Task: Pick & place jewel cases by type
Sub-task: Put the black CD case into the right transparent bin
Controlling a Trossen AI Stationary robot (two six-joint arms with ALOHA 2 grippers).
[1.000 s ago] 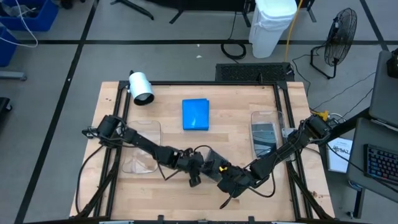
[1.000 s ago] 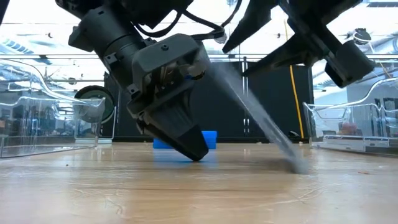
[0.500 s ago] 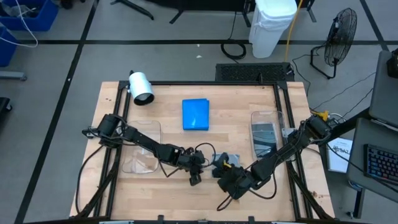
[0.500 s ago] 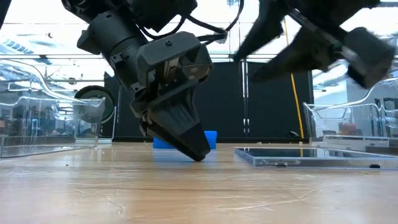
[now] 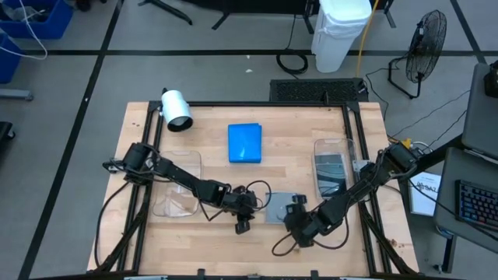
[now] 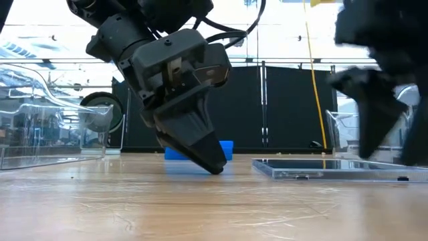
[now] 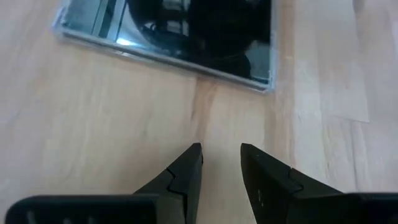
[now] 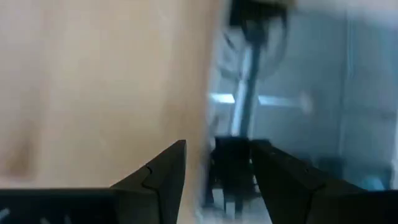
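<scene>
A dark, translucent grey jewel case lay flat on the wooden table, low and just right of centre in the high view, between the two grippers. In the low view it showed as a thin slab with clear edges at right of centre; in the left wrist view its glossy dark face mirrored the arm above it. The left gripper rested tip-down on the table just left of this case, its fingers parted by a narrow gap and holding nothing. The right gripper stood just right of the case, its fingers apart and empty. A bright blue jewel case lay flat in the upper middle of the table, well apart from both grippers. More dark cases sat in a clear tray at the right side, and another clear tray stood at the left.
</scene>
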